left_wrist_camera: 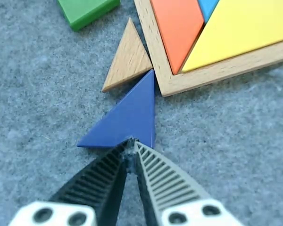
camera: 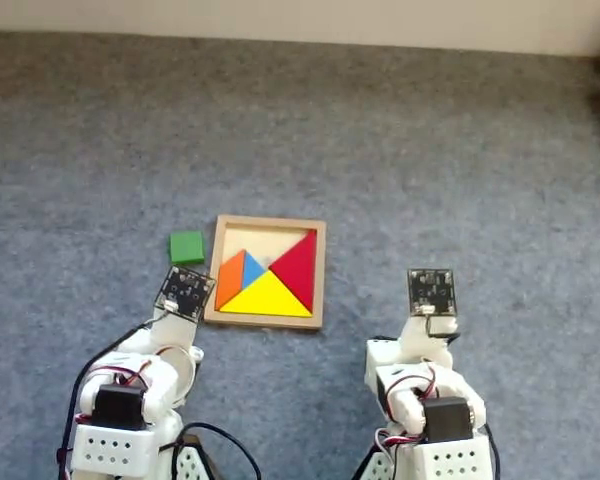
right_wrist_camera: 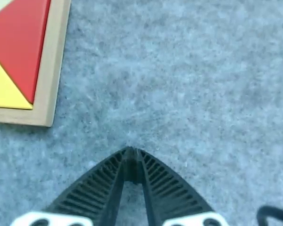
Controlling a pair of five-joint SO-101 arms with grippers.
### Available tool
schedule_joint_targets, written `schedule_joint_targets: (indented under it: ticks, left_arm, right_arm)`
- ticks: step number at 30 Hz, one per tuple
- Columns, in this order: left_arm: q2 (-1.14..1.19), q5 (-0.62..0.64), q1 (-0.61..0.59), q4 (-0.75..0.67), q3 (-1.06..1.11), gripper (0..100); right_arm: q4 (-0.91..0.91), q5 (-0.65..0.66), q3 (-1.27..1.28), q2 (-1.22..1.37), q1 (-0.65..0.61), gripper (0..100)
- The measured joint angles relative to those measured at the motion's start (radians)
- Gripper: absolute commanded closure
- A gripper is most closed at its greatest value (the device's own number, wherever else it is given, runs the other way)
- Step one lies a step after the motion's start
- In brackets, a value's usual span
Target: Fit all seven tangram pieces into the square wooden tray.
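The square wooden tray (camera: 320, 275) lies on grey carpet and holds an orange piece (camera: 230, 277), a light blue triangle (camera: 252, 268), a yellow triangle (camera: 267, 297) and a red triangle (camera: 298, 262). A green square (camera: 187, 247) lies just left of the tray. In the left wrist view a dark blue triangle (left_wrist_camera: 127, 117) and a plain wooden triangle (left_wrist_camera: 127, 59) lie on the carpet beside the tray's rim (left_wrist_camera: 217, 70). My left gripper (left_wrist_camera: 131, 143) is shut, its tips touching the dark blue triangle's edge. My right gripper (right_wrist_camera: 131, 153) is shut over bare carpet, right of the tray's corner (right_wrist_camera: 49, 70).
Grey carpet (camera: 460, 150) stretches open behind and to the right of the tray. A pale wall edge (camera: 300, 20) runs along the far side. Both arm bases (camera: 120, 420) (camera: 430, 420) stand at the near edge.
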Motion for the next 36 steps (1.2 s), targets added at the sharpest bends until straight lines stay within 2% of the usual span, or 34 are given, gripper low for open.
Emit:
schedule_joint_targets:
  ticks: [7, 12, 18, 23, 28, 32, 36]
  left_arm:
    - [0.0, -0.002, -0.026, -0.008, -0.187, 96]
    - [0.0, -0.135, -0.118, -0.025, -0.373, 86]
    - [0.034, -0.181, -0.181, -0.015, -0.583, 85]
    - [0.316, -0.227, -0.186, 0.044, -0.74, 82]
    - [0.681, -0.236, -0.187, 0.086, -0.868, 66]
    - [0.896, -0.153, -0.187, 0.084, -0.919, 66]
    - [1.06, -0.11, -0.187, 0.002, -0.954, 66]
  right_arm:
    - [0.0, 0.0, 0.0, 0.0, 0.0, 98.6]
    - [0.0, 0.0, 0.0, 0.0, 0.0, 98.6]
    - [0.0, 0.0, 0.0, 0.0, 0.0, 98.6]
    - [0.0, 0.0, 0.0, 0.0, 0.0, 98.6]
    - [0.0, 0.0, 0.0, 0.0, 0.0, 98.6]
    - [0.0, 0.0, 0.0, 0.0, 0.0, 98.6]
    - [0.0, 0.0, 0.0, 0.0, 0.0, 98.6]
